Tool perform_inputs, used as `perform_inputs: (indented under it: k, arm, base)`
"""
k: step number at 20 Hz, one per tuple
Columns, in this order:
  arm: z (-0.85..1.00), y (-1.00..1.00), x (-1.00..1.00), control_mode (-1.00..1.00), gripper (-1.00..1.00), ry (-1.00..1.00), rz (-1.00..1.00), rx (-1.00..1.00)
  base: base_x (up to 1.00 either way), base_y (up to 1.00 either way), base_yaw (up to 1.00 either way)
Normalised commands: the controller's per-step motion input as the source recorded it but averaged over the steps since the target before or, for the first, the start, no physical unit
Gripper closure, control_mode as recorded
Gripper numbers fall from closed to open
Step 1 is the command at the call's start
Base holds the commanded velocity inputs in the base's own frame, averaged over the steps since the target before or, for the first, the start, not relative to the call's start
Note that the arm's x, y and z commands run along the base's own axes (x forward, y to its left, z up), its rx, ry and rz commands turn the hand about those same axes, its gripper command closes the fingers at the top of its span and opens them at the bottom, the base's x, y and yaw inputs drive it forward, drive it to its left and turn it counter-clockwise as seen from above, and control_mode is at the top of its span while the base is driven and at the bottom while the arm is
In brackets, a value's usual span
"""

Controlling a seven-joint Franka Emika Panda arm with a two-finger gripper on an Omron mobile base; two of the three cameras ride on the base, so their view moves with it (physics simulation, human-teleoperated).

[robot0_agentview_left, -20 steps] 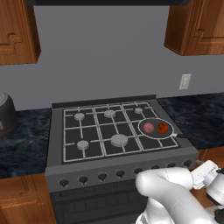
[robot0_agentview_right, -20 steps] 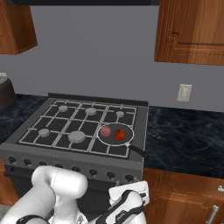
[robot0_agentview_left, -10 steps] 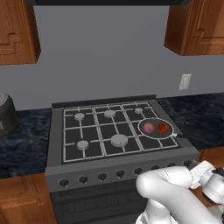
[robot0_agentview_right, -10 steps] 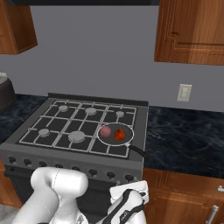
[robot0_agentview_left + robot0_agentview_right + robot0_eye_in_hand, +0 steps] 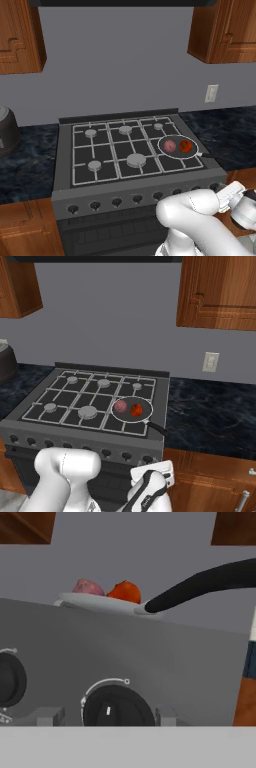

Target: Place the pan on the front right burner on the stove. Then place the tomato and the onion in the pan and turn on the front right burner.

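Pan sits on the stove over the front right burner, with its dark handle pointing toward 4 o'clock in your left base view. You see the onion at 9 o'clock inside it, a small gap from the tomato at 3 o'clock. Your hand view faces a black knob on the stove's front panel. The gripper is apart.

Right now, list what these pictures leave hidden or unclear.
- Front right burner: covered by the pan in both base views.
- Lower stove front: blocked by the arm in the base views.
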Motion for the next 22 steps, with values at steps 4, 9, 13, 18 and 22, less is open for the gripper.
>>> perform_inputs:
  k: [4,9,13,18,22]
  arm:
    - [-0.21,0.00,0.09,-1.00,-1.00,0.00,0.00,0.00]
    - [-0.19,0.13,0.06,-1.00,1.00,0.00,0.00,0.00]
    - [-0.07,0.14,0.01,-1.00,1.00,-0.05,0.00,0.00]
    - [0.00,0.20,0.00,-1.00,1.00,-0.12,0.00,-0.02]
    - [-0.02,0.30,0.00,-1.00,1.00,-0.16,0.00,-0.10]
  base:
    - [0.00,0.00,0.00]
    - [0.00,0.00,0.00]
    - [0.00,0.00,0.00]
    - [0.00,0.00,0.00]
    - [0.00,0.00,0.00]
